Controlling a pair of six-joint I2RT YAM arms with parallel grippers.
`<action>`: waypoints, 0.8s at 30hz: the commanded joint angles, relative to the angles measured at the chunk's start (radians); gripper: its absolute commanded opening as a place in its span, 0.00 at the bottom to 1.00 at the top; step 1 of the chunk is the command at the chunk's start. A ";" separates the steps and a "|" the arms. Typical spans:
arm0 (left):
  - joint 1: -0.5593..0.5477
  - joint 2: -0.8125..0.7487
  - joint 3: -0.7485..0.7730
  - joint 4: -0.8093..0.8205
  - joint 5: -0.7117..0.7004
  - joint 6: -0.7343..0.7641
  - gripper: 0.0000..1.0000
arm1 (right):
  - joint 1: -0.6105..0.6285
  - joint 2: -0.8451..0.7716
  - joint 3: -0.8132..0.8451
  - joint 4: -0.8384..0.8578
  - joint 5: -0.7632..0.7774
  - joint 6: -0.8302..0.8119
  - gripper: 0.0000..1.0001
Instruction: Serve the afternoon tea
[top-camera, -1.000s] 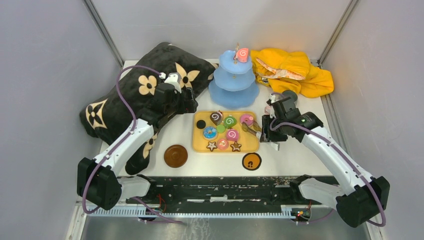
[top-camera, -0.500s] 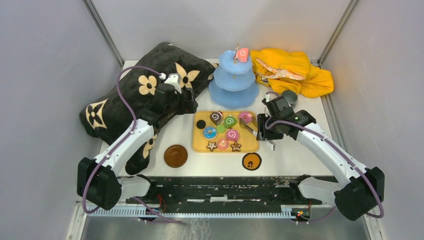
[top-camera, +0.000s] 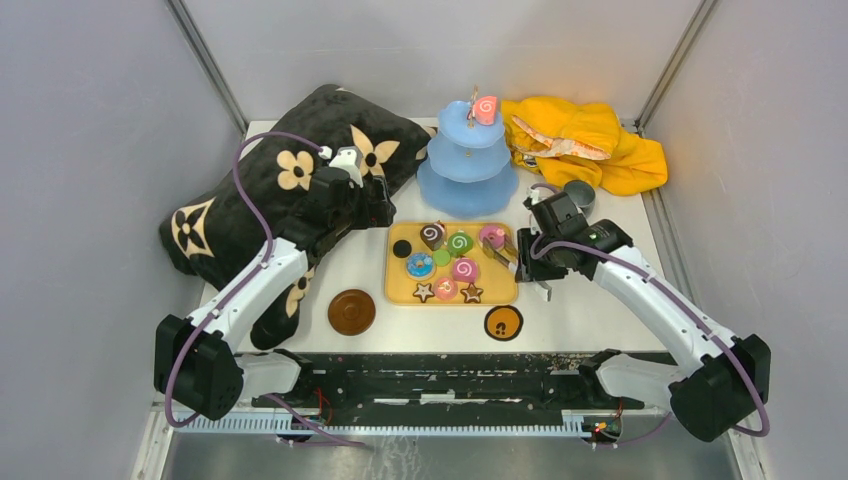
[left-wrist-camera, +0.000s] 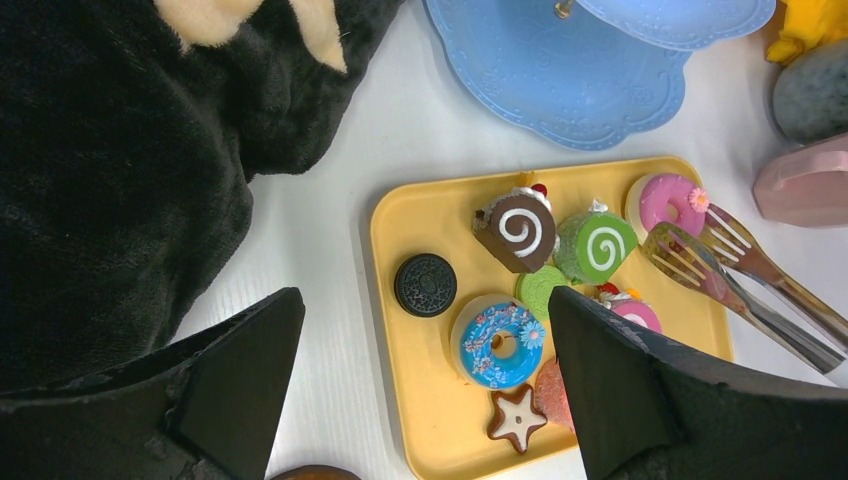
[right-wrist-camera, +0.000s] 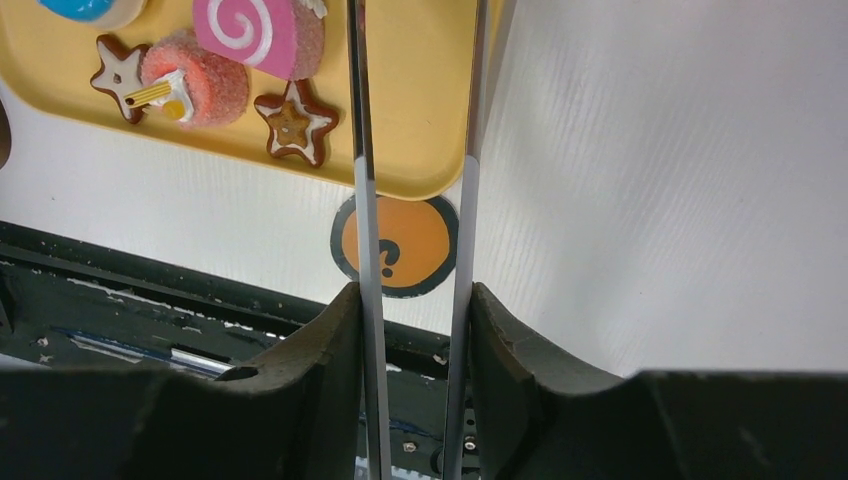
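Right gripper (right-wrist-camera: 415, 330) clamped on tongs (right-wrist-camera: 362, 150). Tong tips sit beside the pink donut (left-wrist-camera: 668, 203) at the tray (left-wrist-camera: 400, 330) far-right corner; contact unclear from here. Left gripper (left-wrist-camera: 425, 365) released, over the tray's left end. Sweets (left-wrist-camera: 595, 245) look light, hard, slick: pinch across the donut's sides, gentle squeeze, or it pops out.

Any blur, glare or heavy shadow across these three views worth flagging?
Top external: even light, soft shadows, sharp throughout. Left wrist: sweets crisp, its own black jaws soft-edged up close. Right wrist: tongs carry bright reflections; jaws slightly blurred.
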 joint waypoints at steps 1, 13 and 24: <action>0.003 -0.001 0.008 0.044 -0.007 -0.023 0.99 | 0.005 -0.043 0.067 -0.031 -0.003 -0.020 0.01; 0.004 0.007 0.028 0.037 -0.028 -0.012 0.99 | 0.005 -0.097 0.187 -0.164 -0.047 -0.069 0.01; 0.004 0.008 0.039 0.038 -0.033 -0.013 0.99 | 0.005 -0.110 0.346 -0.159 0.015 -0.069 0.01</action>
